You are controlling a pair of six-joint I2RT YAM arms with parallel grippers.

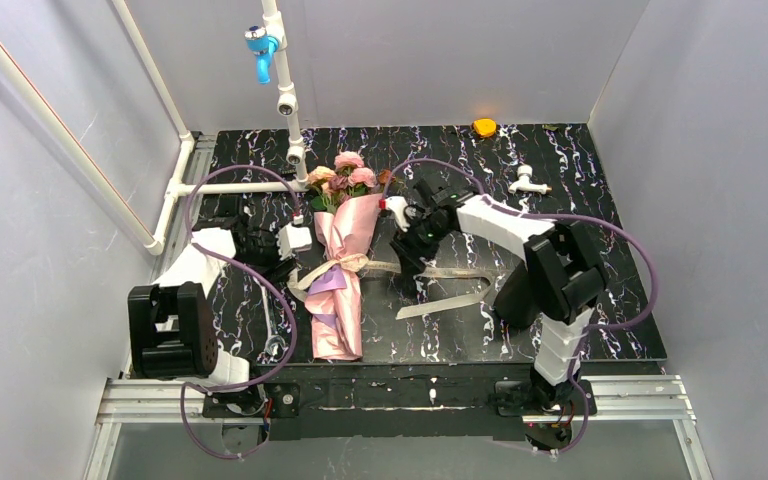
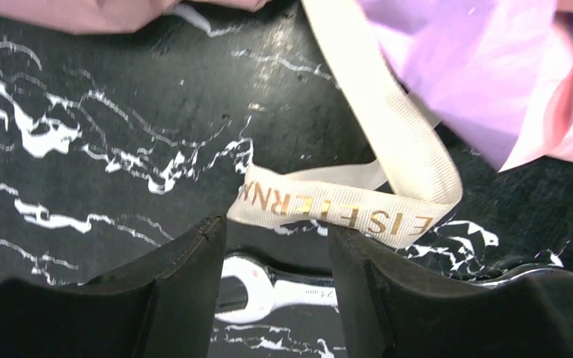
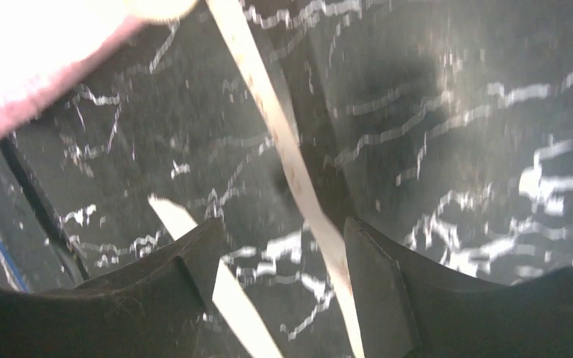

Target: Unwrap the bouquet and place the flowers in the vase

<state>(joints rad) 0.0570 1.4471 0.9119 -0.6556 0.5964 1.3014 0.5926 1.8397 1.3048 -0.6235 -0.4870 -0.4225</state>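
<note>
The bouquet (image 1: pixel 343 290) lies flat mid-table, a pink paper cone with pink roses (image 1: pixel 345 175) at its far end. A beige ribbon (image 1: pixel 340 268) still circles its middle, and one tail trails right. My left gripper (image 1: pixel 295 262) stands open just left of the knot; a gold-lettered ribbon loop (image 2: pixel 343 205) lies just past its fingertips (image 2: pixel 215 227), untouched. My right gripper (image 1: pixel 407 262) is open to the right of the bouquet. One ribbon strand (image 3: pixel 283 142) runs through its gap (image 3: pixel 282 224), close to the right finger. A black vase shows at the right, partly hidden by my right arm.
A white wrench (image 2: pixel 268 287) lies on the black marbled table (image 1: pixel 560 300) under the left fingers. A white pipe frame with a blue valve (image 1: pixel 260 45) stands at back left. A yellow object (image 1: pixel 484 127) and a white fitting (image 1: pixel 528 182) lie at the back right.
</note>
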